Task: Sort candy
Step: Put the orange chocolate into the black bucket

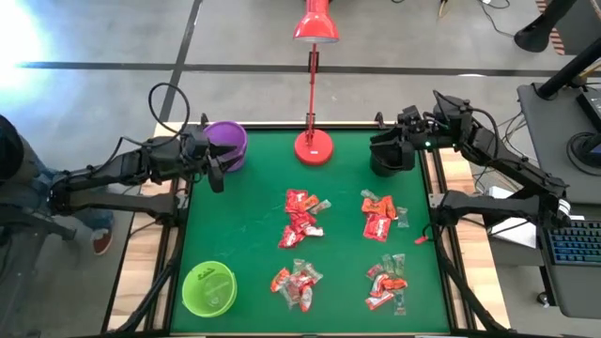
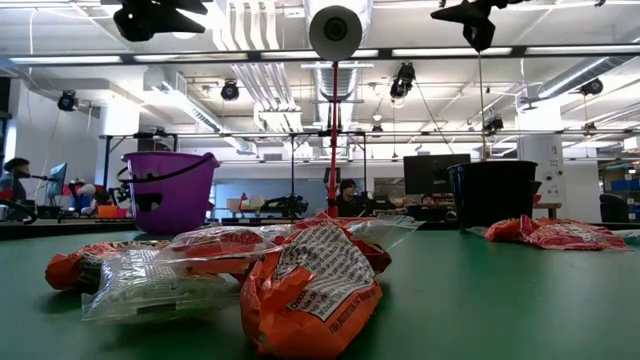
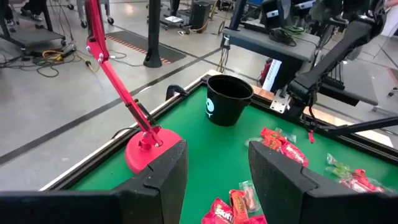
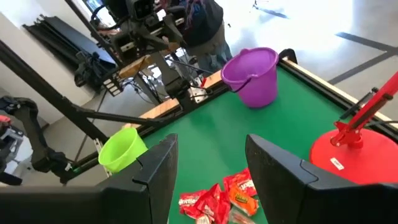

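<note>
The candy (image 1: pixel 302 214) lies in 4 heaps on the green bench (image 1: pixel 244 235), light, crinkly and slippery, best pinched across a wrapper's middle, while the left gripper (image 3: pixel 216 177) and right gripper (image 4: pixel 208 168) hover with jaws released, holding nothing.

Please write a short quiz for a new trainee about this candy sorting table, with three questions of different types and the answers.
1. True or false: the left gripper holds a wrapped candy.
2. How many separate piles of small wrapped candy lie on the green felt table? A) two B) four C) six
3. Fill in: the small purple plastic bucket stands in the far corner on the ___ arm's side.

Key
1. False: both it and the right gripper are open and empty.
2. B: far left pile, far right pile, near left pile, near right pile.
3. left
</note>
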Controlling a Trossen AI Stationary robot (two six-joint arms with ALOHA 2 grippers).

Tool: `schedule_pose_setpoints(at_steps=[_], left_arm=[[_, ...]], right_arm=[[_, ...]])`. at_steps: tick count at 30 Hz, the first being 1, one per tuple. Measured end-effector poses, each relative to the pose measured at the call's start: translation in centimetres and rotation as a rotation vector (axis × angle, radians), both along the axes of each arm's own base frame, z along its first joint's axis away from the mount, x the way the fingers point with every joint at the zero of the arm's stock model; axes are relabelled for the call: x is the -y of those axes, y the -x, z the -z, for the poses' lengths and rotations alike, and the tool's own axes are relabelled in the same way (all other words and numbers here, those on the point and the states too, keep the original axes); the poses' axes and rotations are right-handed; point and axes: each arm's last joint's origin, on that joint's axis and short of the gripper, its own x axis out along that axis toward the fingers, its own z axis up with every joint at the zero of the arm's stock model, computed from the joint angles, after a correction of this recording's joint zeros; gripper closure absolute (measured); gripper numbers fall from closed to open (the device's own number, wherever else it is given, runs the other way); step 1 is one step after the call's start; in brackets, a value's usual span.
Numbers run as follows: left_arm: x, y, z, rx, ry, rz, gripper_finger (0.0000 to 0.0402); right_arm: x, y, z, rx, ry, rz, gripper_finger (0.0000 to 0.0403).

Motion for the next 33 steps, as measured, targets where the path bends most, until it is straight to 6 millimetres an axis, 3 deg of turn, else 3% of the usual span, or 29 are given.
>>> schedule_pose_setpoints(at_steps=[11,19,33], left_arm=[[0.1,0.8,-0.2,0.005,-0.016,0.004,0.0249],[0.3,2.3,0.0,-0.020,-0.013,0.003,0.0249],[0.4,2.8,0.0,-0.016,-0.010,0.002,0.0249]], right_arm=[[1.2,-1.8,-2.2,0.017,-0.018,0.007,0.0223],[2.0,-3.6,-1.8,-0.017,-0.067,-0.002,0.0223],[-1.0,-6.0,-0.4,-0.124,-0.169,-0.124,0.0223]])
